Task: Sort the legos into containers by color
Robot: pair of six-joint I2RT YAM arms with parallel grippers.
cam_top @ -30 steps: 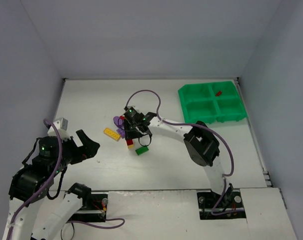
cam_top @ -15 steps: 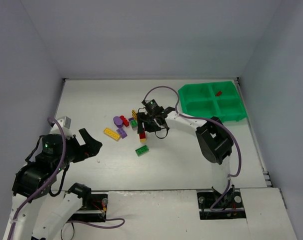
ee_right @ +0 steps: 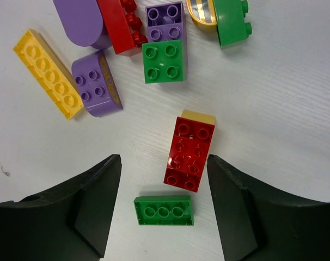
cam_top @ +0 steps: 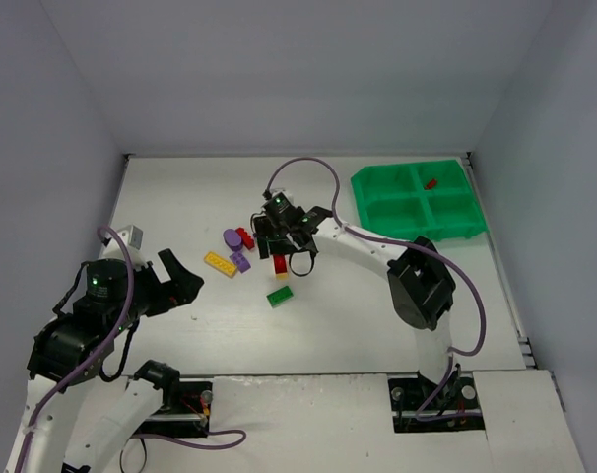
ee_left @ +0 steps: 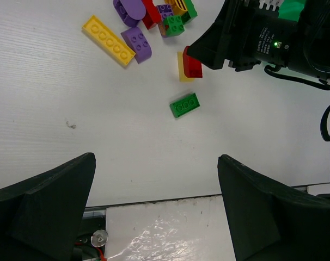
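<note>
Seen from above, the right pincer (cam_top: 282,241) hangs over the loose bricks, jaws apart and empty. A red brick (cam_top: 281,264) lies just on its near side and a green brick (cam_top: 280,296) nearer again. The tray (cam_top: 417,197) lies well off to its right, with one red piece (cam_top: 431,183) in the far right compartment. The left pincer (cam_top: 177,281) stands wide open and empty, well left of the pile, so the right arm is plainly the nearer. From the left wrist, the red brick (ee_left: 192,62) lies far ahead of those spread fingers, at the tip of the right pincer (ee_left: 246,38). From the right wrist, the red brick (ee_right: 189,155) sits between the parted jaws, its long axis running along them, away from the wrist. A yellow piece (ee_right: 198,116) shows at its far end. One jaw is just beside it, contact unclear. A straight drop and a squeeze across its narrow width looks the likely next move.
</note>
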